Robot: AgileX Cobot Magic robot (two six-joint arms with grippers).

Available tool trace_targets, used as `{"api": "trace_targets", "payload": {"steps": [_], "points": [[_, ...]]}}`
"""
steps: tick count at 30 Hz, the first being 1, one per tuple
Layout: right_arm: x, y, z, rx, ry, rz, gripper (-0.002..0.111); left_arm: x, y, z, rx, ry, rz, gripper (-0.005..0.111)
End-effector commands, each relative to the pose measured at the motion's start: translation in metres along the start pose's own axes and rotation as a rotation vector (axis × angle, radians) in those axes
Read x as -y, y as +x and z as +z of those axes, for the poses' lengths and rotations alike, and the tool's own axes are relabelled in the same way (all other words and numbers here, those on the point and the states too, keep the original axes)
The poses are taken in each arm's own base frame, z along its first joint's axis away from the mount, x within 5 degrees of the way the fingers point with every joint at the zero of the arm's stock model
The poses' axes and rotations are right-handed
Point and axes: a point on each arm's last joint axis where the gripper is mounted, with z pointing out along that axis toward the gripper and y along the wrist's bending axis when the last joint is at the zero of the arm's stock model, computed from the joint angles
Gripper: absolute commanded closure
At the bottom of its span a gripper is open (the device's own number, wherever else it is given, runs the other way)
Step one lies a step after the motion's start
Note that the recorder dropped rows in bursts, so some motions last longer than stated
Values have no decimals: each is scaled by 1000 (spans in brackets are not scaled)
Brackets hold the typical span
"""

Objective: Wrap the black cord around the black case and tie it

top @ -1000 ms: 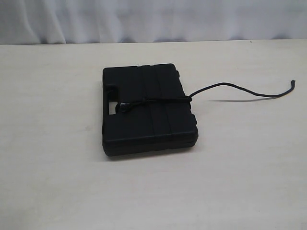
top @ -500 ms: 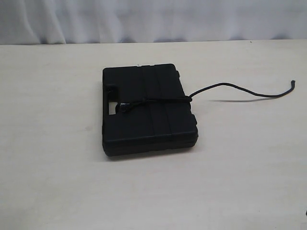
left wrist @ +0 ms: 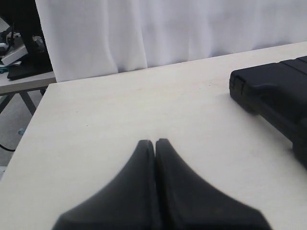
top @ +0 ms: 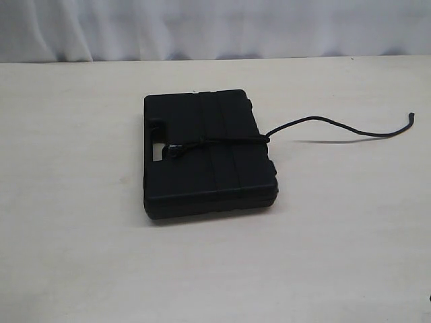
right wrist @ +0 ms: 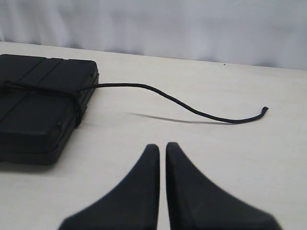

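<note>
The black case (top: pixel 207 153) lies flat in the middle of the pale table. The black cord (top: pixel 222 141) crosses its lid and ends in a knot near the handle cutout; its free tail (top: pixel 337 126) arcs off to the right, tip raised. The right wrist view shows the case (right wrist: pixel 41 108) and the cord's tail (right wrist: pixel 192 108) ahead of my right gripper (right wrist: pixel 162 146), which is shut with nothing in it. My left gripper (left wrist: pixel 154 142) is shut and empty over bare table, a corner of the case (left wrist: pixel 273 93) off to one side. Neither arm appears in the exterior view.
A white curtain (top: pixel 215 27) hangs behind the table's far edge. In the left wrist view the table's side edge (left wrist: pixel 29 129) shows, with another bench and equipment (left wrist: pixel 19 57) beyond it.
</note>
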Motion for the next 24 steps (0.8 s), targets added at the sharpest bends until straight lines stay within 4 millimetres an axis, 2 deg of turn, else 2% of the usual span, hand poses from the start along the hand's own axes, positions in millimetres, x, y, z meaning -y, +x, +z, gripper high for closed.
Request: {"api": "trace_targets", "payload": {"steps": [1, 24], "points": [[0, 1, 0, 2, 5, 18, 104, 0, 0, 0, 5, 6, -2, 107], [0, 2, 0, -14, 5, 22, 104, 0, 0, 0, 5, 6, -2, 107]]}}
